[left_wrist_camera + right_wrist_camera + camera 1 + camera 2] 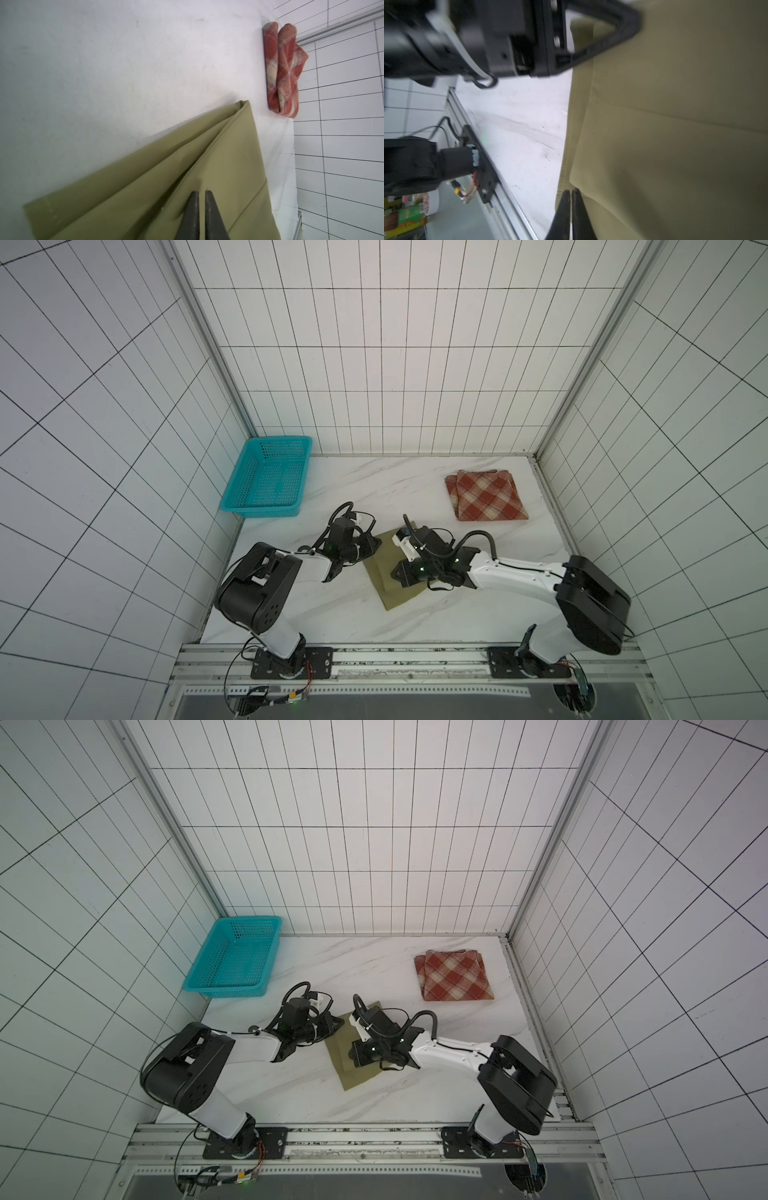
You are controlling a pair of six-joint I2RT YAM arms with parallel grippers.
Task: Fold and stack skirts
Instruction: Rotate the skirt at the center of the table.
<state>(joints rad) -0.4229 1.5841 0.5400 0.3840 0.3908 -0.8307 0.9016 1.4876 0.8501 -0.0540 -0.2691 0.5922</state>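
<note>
The olive-khaki skirt [390,591] [353,1073] lies partly folded mid-table, its left edge raised in a fold. My left gripper [377,540] [202,192] sits at its far left corner, jaws shut with olive cloth [145,166] pinched between the tips. At the skirt's left side my right gripper [394,572] [571,190] is shut on the edge of the upper olive layer [675,145]. The rust-red and cream plaid skirt [484,495] [453,977] [282,68] rests folded at the back right, apart from both grippers.
A teal perforated basket [266,512] [226,990] stands at the back left against the wall. Tiled walls close off three sides of the marble table [311,605]. The right arm's body [488,41] hangs close over the skirt's far side.
</note>
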